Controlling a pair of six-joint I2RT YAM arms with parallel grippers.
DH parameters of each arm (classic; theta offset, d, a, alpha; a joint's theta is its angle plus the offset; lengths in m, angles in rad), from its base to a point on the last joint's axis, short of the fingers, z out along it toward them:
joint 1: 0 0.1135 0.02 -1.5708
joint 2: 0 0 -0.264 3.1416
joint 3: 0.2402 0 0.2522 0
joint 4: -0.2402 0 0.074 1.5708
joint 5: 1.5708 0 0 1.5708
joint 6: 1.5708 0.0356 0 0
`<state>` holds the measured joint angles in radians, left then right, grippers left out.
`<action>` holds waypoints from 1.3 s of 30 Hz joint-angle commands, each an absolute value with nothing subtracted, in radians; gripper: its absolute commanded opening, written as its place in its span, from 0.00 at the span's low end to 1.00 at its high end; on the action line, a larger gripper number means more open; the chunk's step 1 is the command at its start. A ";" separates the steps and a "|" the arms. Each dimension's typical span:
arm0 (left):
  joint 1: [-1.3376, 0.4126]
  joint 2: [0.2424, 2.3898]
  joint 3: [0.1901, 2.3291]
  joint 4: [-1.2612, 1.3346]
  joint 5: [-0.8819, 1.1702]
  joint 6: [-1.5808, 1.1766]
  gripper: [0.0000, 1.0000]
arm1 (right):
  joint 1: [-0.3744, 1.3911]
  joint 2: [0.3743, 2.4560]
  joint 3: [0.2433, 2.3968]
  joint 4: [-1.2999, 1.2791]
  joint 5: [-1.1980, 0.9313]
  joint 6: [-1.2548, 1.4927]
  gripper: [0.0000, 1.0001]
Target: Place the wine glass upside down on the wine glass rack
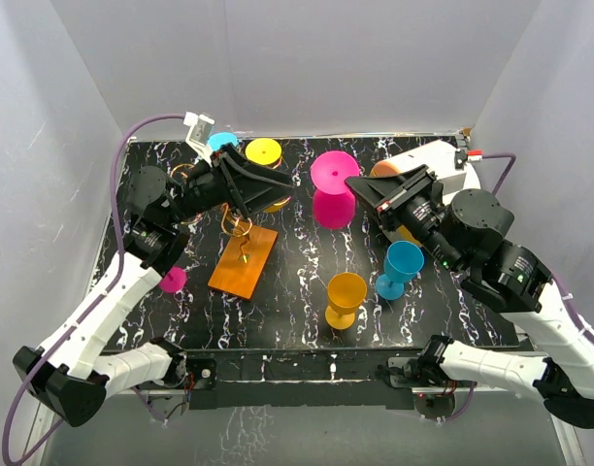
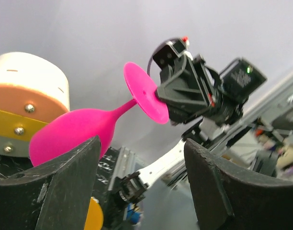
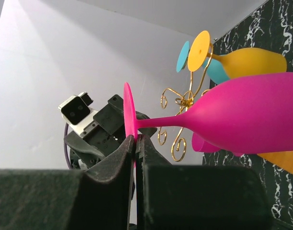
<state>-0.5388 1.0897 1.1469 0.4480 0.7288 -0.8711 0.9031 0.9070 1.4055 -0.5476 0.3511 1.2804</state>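
- Black marbled counter (image 1: pixel 307 320), closed in by white walls on three sides.
- Wine glass rack (image 1: pixel 244 257): gold wire scrolls on a flat orange base, left of the counter's middle. A yellow glass (image 1: pixel 263 150) and a cyan glass (image 1: pixel 222 141) sit at its far side.
- Magenta wine glass (image 1: pixel 333 194) is held off the counter near the far middle, right of the rack.
- Right fingers (image 3: pixel 122 158) pinch the rim of its foot disc. Left fingers (image 2: pixel 70 177) stand apart, holding nothing.
- It looks like light, stiff, smooth plastic, unlikely to break. An edge pinch may let it swivel, so the stem seems the surer hold.
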 commanded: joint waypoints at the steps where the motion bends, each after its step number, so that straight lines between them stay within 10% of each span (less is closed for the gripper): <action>1: -0.541 1.058 1.204 0.282 0.592 -1.051 0.69 | 0.905 0.879 1.370 -0.454 0.392 1.217 0.00; 39: -0.540 0.714 1.210 -0.182 0.278 -0.689 0.75 | 0.868 1.124 1.211 -0.089 0.342 1.279 0.00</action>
<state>-0.5388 0.7151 1.1790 -0.1505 0.3061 -0.7235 0.8803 1.1015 1.1667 -0.1860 0.3645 1.2858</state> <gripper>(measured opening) 0.749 0.020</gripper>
